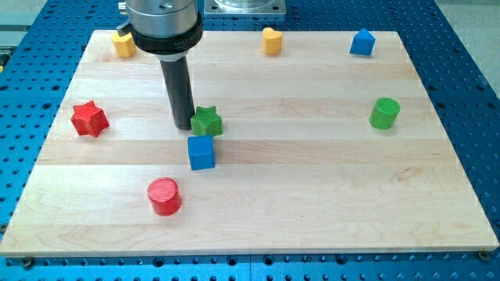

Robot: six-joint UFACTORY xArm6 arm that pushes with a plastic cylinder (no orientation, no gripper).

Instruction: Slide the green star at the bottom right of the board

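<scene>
The green star [208, 121] lies left of the board's middle. My tip [183, 126] stands right at its left side, touching or almost touching it. The dark rod rises from there to the view's top. A blue cube [201, 152] sits just below the star, very close to it.
A red star [89, 119] is at the left edge and a red cylinder [164, 195] at the lower left. A green cylinder [384, 113] is at the right. A yellow block [123, 43], another yellow block [271, 40] and a blue block [362, 42] line the top of the wooden board [312, 203].
</scene>
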